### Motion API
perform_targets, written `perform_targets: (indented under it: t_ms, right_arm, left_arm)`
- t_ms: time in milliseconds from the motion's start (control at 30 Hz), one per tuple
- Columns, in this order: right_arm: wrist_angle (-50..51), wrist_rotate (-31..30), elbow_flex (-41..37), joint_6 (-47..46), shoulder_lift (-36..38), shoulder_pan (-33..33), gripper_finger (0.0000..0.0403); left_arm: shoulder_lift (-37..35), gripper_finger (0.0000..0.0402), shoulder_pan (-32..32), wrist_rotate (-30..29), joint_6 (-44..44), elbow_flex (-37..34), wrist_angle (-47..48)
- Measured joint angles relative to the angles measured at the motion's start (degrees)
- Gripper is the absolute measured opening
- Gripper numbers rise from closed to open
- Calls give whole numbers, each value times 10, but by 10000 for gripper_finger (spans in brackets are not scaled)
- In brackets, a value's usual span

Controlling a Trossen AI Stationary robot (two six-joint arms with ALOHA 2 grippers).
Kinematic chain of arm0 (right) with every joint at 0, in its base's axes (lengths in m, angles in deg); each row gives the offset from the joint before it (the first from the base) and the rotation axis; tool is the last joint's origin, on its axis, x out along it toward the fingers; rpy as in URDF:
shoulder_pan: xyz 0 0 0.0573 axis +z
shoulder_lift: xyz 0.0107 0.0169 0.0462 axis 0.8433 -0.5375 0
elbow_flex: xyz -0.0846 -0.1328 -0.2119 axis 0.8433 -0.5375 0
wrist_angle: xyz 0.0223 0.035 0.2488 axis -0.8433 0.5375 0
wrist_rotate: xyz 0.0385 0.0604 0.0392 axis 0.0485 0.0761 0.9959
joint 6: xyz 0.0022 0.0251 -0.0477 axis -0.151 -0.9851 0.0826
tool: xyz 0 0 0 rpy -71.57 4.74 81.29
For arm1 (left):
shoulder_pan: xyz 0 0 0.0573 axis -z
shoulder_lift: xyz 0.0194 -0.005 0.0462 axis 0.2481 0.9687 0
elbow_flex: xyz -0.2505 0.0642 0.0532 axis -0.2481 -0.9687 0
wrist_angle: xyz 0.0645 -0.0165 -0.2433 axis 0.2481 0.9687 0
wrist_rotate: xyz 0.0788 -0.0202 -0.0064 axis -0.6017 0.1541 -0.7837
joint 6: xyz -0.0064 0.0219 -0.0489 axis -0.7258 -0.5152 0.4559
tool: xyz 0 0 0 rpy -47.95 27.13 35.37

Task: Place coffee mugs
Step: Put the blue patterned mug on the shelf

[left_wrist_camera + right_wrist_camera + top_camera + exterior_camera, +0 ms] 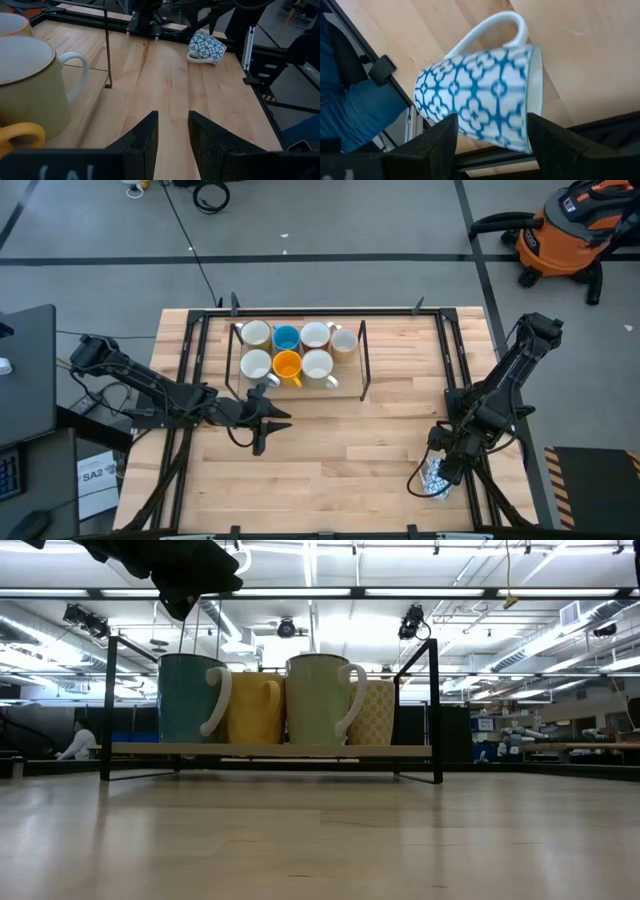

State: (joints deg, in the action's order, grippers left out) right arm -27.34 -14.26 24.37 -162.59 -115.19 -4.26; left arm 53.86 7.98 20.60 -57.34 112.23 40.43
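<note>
Several mugs stand on a black-framed wooden rack [363, 392] at the table's far middle: white ones, a blue one [286, 337], an orange-yellow one [287, 366] and a cream one [343, 340]. A blue-and-white patterned mug [435, 482] lies on its side near the table's near right corner, handle [495, 25] to one side. My right gripper [492, 132] is open, pointing down just above this mug, a finger on either side of its body. My left gripper [172, 130] is open and empty, level, beside the rack's near edge [280, 418].
Black rails [455, 360] run along the table's left and right sides. Bare wood lies between the rack and the near edge. The low view shows the rack [270, 750] with mugs in a row and my left arm [190, 570] above it.
</note>
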Motion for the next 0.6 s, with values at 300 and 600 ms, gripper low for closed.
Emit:
perform_targets:
  t_ms: [300,600]
  right_arm:
    - [0,-24,0,14,0,0,240]
    - [-11,-36,1,47,-33,-2,240]
  left_arm:
    - [0,112,0,0,0,0,0]
    - [0,112,0,0,0,0,0]
